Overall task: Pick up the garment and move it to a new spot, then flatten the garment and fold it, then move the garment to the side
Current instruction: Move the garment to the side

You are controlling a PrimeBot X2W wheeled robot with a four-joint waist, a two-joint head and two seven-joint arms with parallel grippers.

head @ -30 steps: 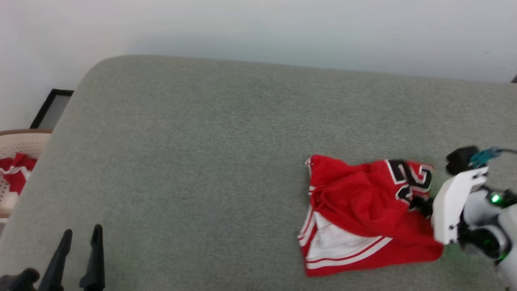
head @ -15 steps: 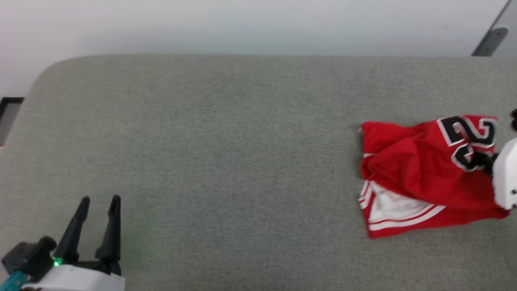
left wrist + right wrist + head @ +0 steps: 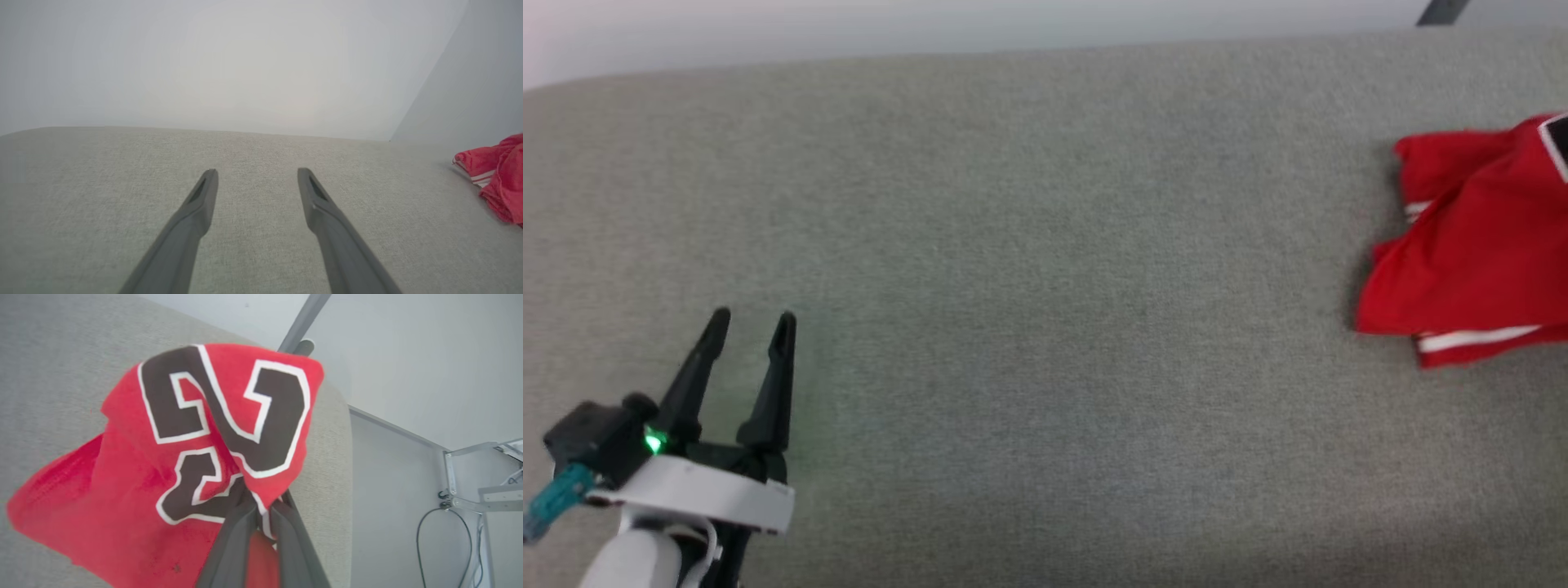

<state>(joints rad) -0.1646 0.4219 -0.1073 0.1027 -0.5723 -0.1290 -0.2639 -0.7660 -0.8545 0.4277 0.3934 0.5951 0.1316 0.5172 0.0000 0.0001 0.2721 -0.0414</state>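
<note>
– Red jersey cloth, that's what my right claw [image 3: 261,514] has: a narrow pinch, both fingers closed on a bunched fold of the garment [image 3: 184,457], right at the printed number. The rest trails down onto the grey fabric tabletop [image 3: 49,355], close to a rounded corner.
– And from the head camera?
– Far right edge of the head view, the garment [image 3: 1470,237] is a rumpled heap, cut off by the frame. My left claw [image 3: 753,318] sits low left, well apart from it, fingers wide with nothing between them, over bare tabletop [image 3: 1045,245].
– So how do you carry it cleanly?
– My read is that this is the pick-and-move step. I'd lift high enough that the hanging hem clears the surface and travel slowly so that thin pinch doesn't slip. Then I'd set it down toward the middle, where both arms can reach to flatten it. A one-point grip means it will likely swing and twist, so I'd let it settle before letting go.
– Anything readable?
– "23", black digits with a white outline, creased across the fold in the right wrist view. There's white-and-red striping at one hem. No brand tag or other lettering that I can make out.
</note>
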